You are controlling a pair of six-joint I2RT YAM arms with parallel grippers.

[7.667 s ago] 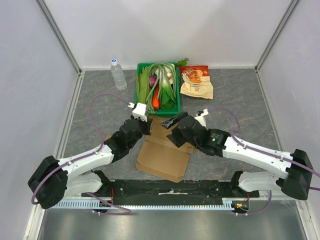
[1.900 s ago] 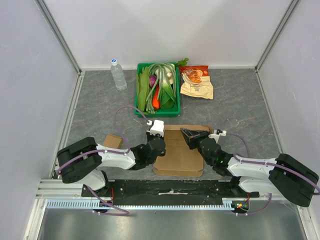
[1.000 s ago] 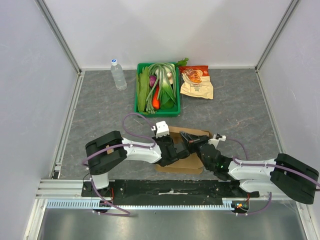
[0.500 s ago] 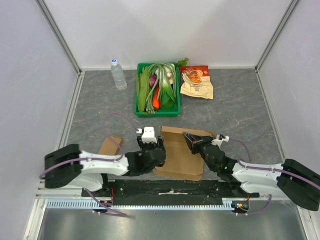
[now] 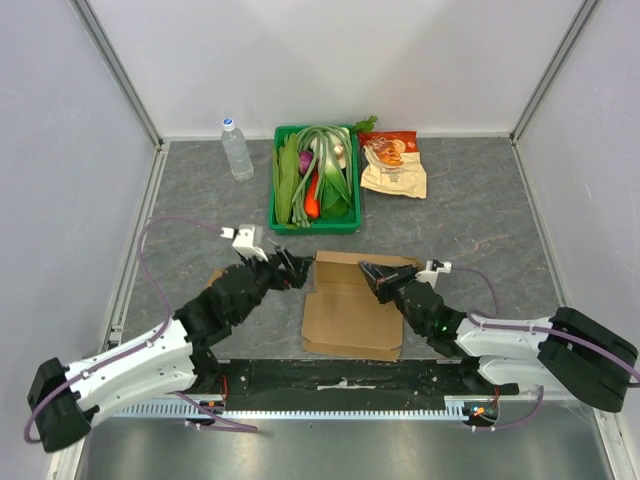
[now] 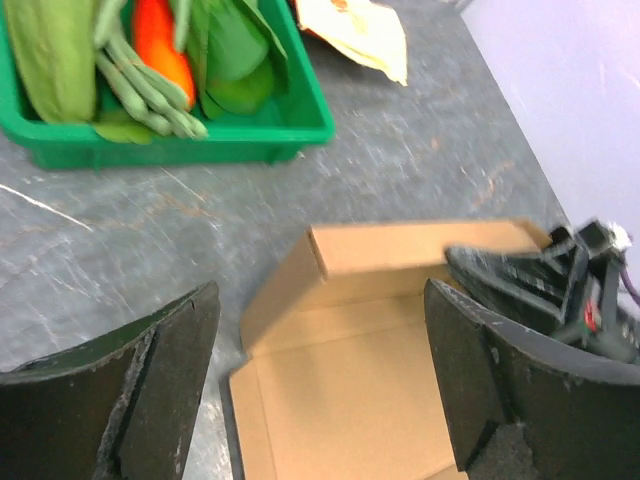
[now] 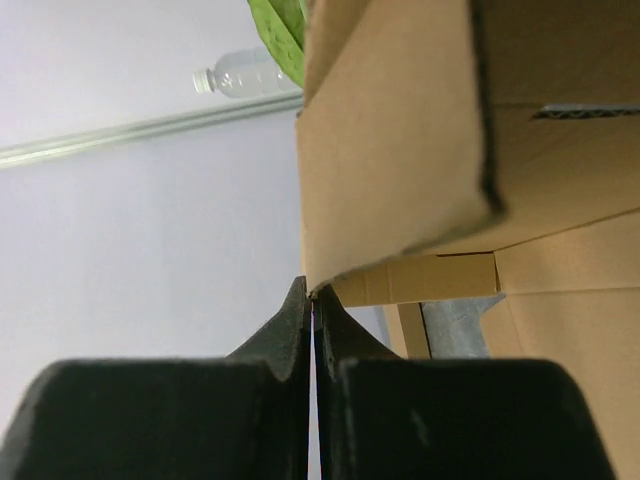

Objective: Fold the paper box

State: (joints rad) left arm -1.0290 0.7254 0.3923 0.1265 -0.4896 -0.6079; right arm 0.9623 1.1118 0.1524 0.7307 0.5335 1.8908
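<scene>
In the top view, the paper box [image 5: 350, 312] is lying as a mostly flat brown sheet close to the near edge of the surface [image 5: 480, 210], about midway along that edge and between the two arms. Its far flap [image 5: 338, 260] is lifting off the sheet. The left jaws are hanging released and spread wide just beside the box's far-left corner, carrying nothing. The right jaws are reaching in at the far-right part of the flap. Along the far edge, a green crate [image 5: 312, 225] of vegetables, a water bottle [image 5: 236, 150] and a snack bag [image 5: 393, 165] are sitting well apart from the work. In the left wrist view, the released jaws are framing the box from above: the far flap is standing up, the left side wall is rising only partway, and the base is lying flat. In the right wrist view, the right jaws are clenching tight with their tips touching the lower corner of the raised flap; they seem to be clasping it. The folding appears to be at an early stage: one flap is going up, while the remaining walls and the closing are looking undone.
</scene>
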